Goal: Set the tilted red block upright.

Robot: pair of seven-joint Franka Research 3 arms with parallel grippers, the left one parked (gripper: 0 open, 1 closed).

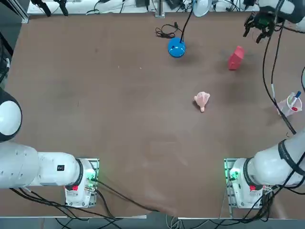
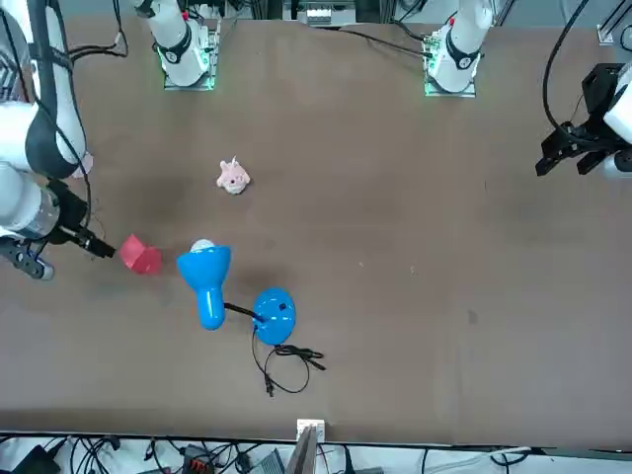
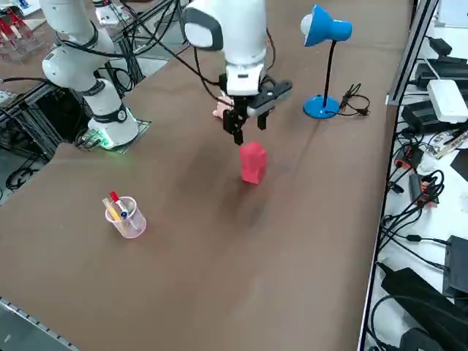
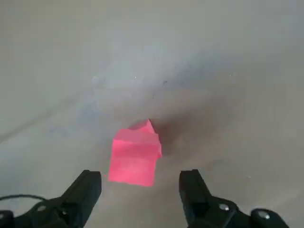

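Clerk: How is the right gripper (image 4: 141, 174) standing?
Inspector: It is hanging above the table (image 3: 175, 263), its two fingers (image 4: 85, 192) spreading wide apart and gripping nothing.
Clerk: And the red block (image 4: 134, 159)?
Inspector: It is resting on the table just beside the gripper, apart from both fingers. It is standing upright. In the wrist view it is showing beyond the fingertips, roughly between their lines.
Clerk: What is lying further out?
Inspector: The pale pink toy (image 1: 202, 101) is lying nearer the arms' bases than the block, and to its left. The pen cup (image 3: 126, 219) is standing to the block's right, also nearer the bases, holding several pens (image 3: 117, 208), one of them showing red.
Clerk: Anything on the other side?
Inspector: The blue lamp (image 3: 320, 107) is standing on its round base, well to the block's left. A black cable (image 3: 355, 100) is lying looped beside that base.
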